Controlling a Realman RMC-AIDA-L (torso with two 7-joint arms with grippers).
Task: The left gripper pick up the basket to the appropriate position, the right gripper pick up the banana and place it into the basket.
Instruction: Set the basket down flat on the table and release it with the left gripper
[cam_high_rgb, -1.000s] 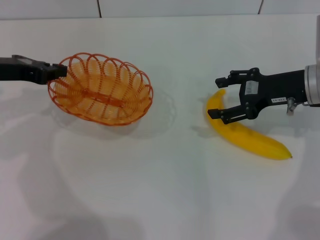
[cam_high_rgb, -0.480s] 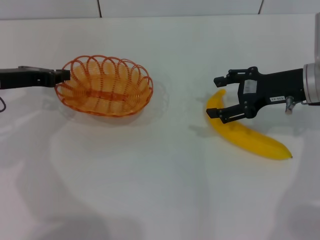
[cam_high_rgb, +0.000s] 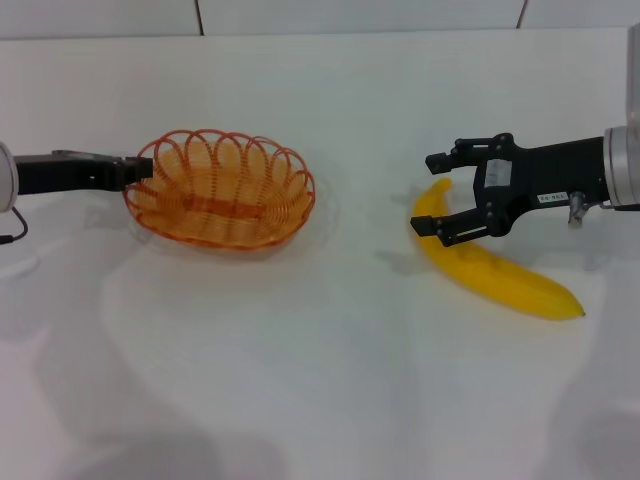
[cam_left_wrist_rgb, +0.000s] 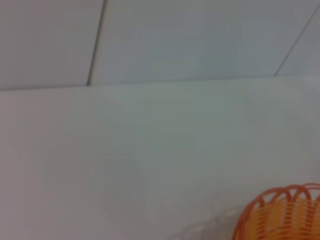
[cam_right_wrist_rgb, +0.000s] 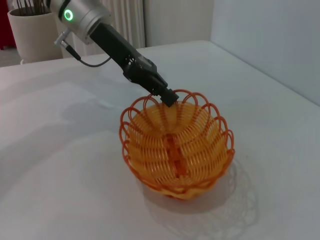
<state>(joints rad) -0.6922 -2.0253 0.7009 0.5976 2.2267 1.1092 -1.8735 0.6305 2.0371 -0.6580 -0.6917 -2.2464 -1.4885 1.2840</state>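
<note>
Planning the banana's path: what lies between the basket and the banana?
Nothing: in the head view only bare white table separates the basket from the banana.

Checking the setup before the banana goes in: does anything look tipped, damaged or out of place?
Nothing stands out. The orange looped-wire basket sits level and intact, the left gripper at its rim. The smooth yellow banana lies whole on the white table, with the open right gripper above its end.

Lab-like room: bare white table, plain panelled walls.
</note>
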